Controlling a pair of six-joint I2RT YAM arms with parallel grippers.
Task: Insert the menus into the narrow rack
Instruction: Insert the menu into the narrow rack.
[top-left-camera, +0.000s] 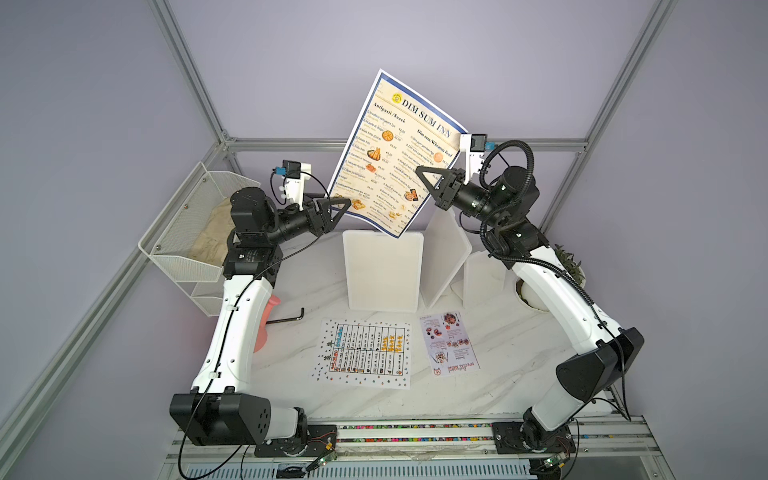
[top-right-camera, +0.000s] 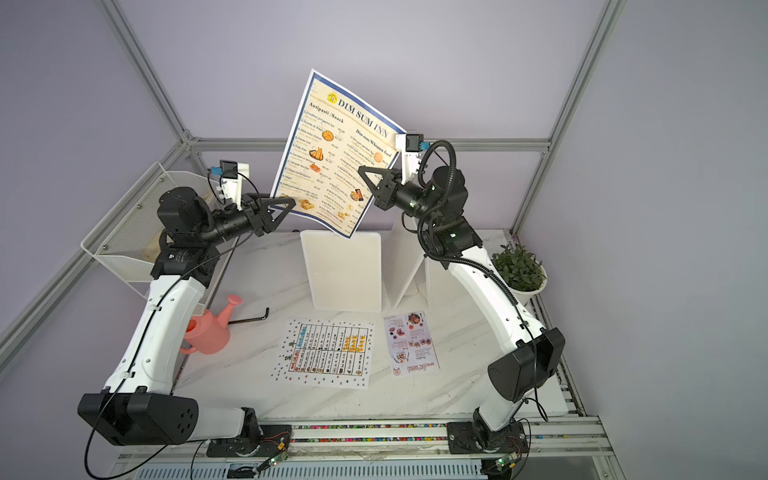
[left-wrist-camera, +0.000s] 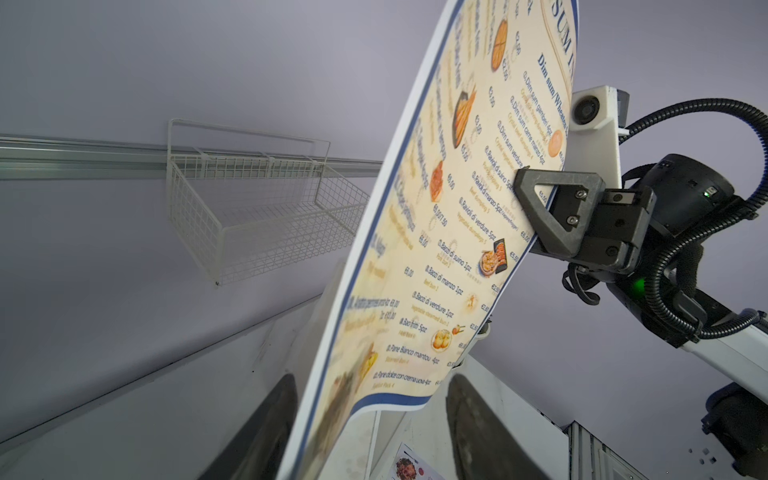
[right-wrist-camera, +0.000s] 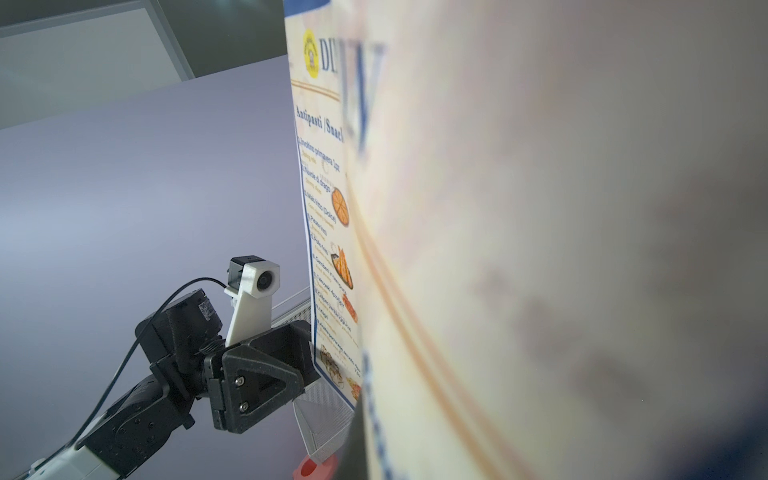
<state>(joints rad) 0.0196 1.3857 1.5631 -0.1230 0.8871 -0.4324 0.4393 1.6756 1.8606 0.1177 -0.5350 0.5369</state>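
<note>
The big cream DIM SUM INN menu hangs tilted in the air over the table's back. My right gripper is shut on its right edge, as the left wrist view confirms. My left gripper is open, its jaws standing either side of the sheet's lower left edge without pinching it. The grid menu and the small SPECIAL MENU leaflet lie flat at the table's front. The narrow rack, white mesh, hangs on the left frame behind my left arm.
White upright panels stand under the raised menu's lower corner. A pink watering can and a hex key sit by my left arm. A potted plant is at the right. A white wire basket hangs on a wall.
</note>
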